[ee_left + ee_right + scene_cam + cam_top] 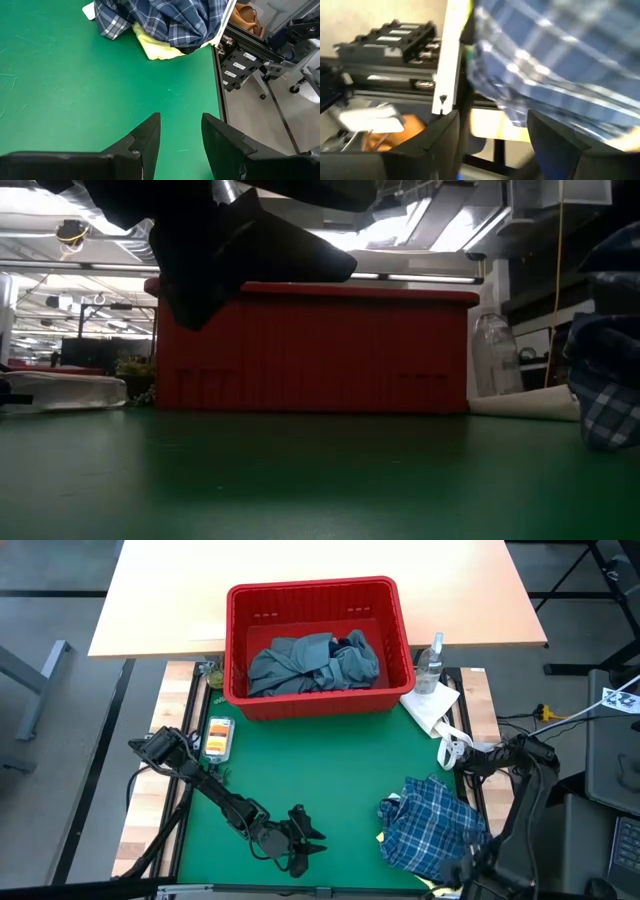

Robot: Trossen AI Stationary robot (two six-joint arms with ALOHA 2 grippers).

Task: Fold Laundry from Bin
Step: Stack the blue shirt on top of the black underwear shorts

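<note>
The red bin (318,595) stands at the far edge of the green mat, with a grey-blue garment (312,665) bunched inside it. A blue-white plaid shirt (432,825) lies crumpled at the mat's near right corner. It rests on a small yellow garment (157,47), whose edge shows beneath it. My right gripper (494,120) hangs open above the table's right rim beside the plaid shirt (555,65), with nothing between its fingers. My left gripper (181,117) stands open above bare mat near the front edge (305,840), pointing toward the shirt (160,20).
A clear spray bottle (432,662) and a white cloth tote bag sit right of the bin. A small packet (218,737) lies at the mat's left edge. Bare mat (320,770) stretches between the bin and my left gripper. A wooden tabletop (160,600) lies behind.
</note>
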